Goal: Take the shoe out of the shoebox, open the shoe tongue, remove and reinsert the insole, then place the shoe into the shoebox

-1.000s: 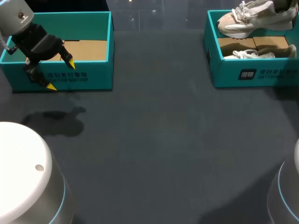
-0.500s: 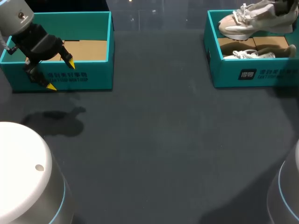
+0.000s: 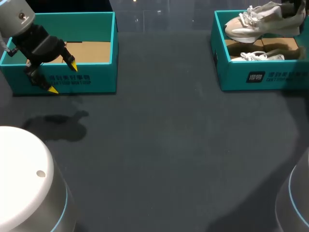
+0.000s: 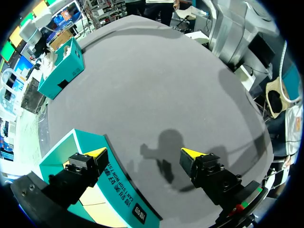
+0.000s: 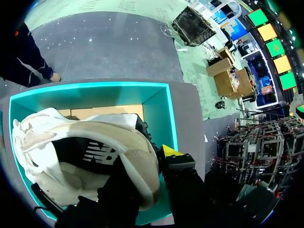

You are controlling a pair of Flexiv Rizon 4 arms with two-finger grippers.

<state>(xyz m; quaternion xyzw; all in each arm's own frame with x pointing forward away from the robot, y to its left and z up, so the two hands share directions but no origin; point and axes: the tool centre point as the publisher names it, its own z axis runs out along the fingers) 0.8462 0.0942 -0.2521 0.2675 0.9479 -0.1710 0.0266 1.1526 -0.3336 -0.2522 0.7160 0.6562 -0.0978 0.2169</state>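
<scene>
Two teal shoeboxes stand on the dark worktop [image 3: 159, 145], well apart, one at each of my grippers.

Right arm: my right gripper [image 5: 156, 159] is clenched on the heel collar of the shoe [image 5: 85, 152]. One yellow tip shows against the outside of the heel, and the other finger is hidden inside the shoe. The shoe, beige and white, hangs from the gripper above the right shoebox [image 5: 95, 86], with its toe pointing away from the gripper and its sole clear of the box floor. Under it, in the same box, lies a second shoe [image 3: 256, 56] with white laces, near the front wall.

Left arm: my left gripper [image 4: 143, 152] is released, its fingers spread wide and holding nothing. It hangs across the front wall of the left shoebox [image 4: 118, 190] — one finger over the cardboard floor inside, the other over bare worktop outside the box.
</scene>
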